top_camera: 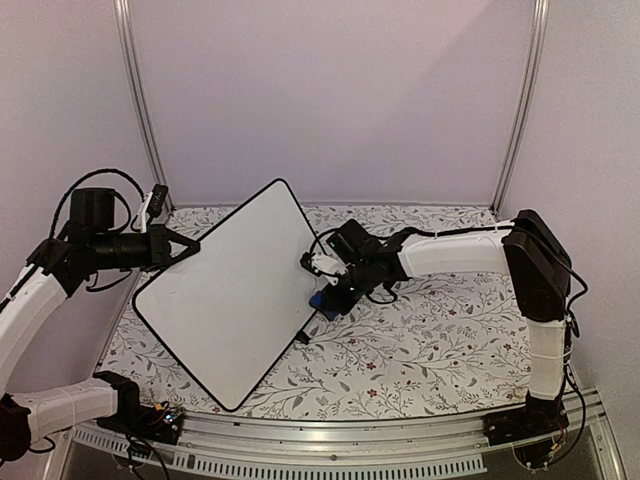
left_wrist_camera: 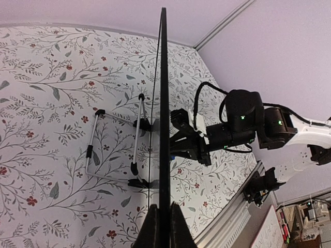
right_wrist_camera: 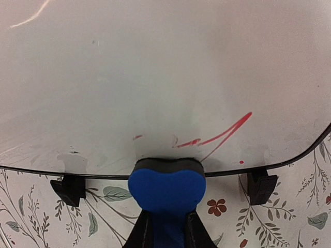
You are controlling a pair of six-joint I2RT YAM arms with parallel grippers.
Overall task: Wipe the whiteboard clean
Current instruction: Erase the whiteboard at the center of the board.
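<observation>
Squarely between the two arms, the large white rectangular whiteboard (top_camera: 230, 295) with its thin black rim stands tilted over the floral-patterned counter (top_camera: 430, 350). The closed left end effector (left_wrist_camera: 164, 227) clamps the board's left edge, which its wrist view shows edge-on. The right end effector (right_wrist_camera: 168, 232) is closed on a blue foam eraser (right_wrist_camera: 166, 188) whose dark felt face presses on the board just inside the rim, right below smeared red marker strokes (right_wrist_camera: 217, 135). The left arm bends up at the left, wrist pointing rightward. The right arm rises at the far right, elbow high, forearm reaching leftward to the board.
</observation>
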